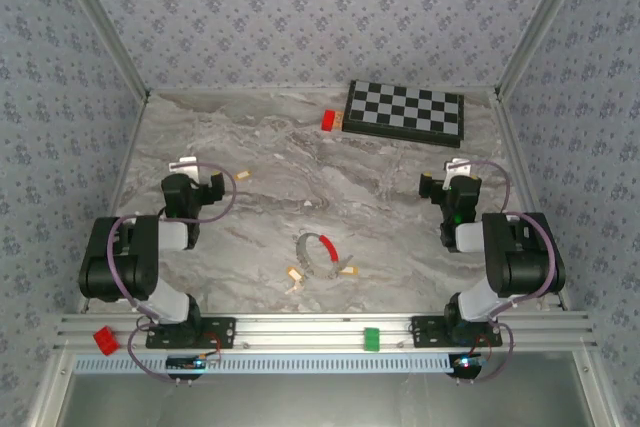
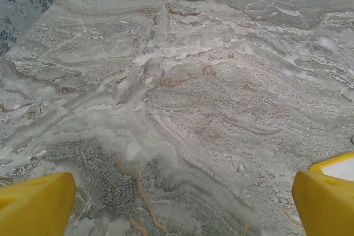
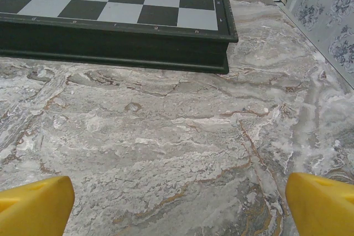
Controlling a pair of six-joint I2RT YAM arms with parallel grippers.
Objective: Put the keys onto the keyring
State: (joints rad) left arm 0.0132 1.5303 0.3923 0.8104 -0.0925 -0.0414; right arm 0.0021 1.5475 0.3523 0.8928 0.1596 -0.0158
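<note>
The keyring (image 1: 318,250) lies flat on the bench (image 1: 260,147), its red stretch on the far right of the loop. The keys (image 1: 295,275) lie just beside the keyring on its near side, some to its left and one to its right. My left fingers (image 2: 183,194) hang well left of the keyring, spread wide and holding nothing. My right fingers (image 3: 180,197) hang well to its right, spread just as wide and empty. Far beyond the keyring sits a chessboard (image 1: 405,112), with a red block (image 1: 329,120) at its left edge.
</note>
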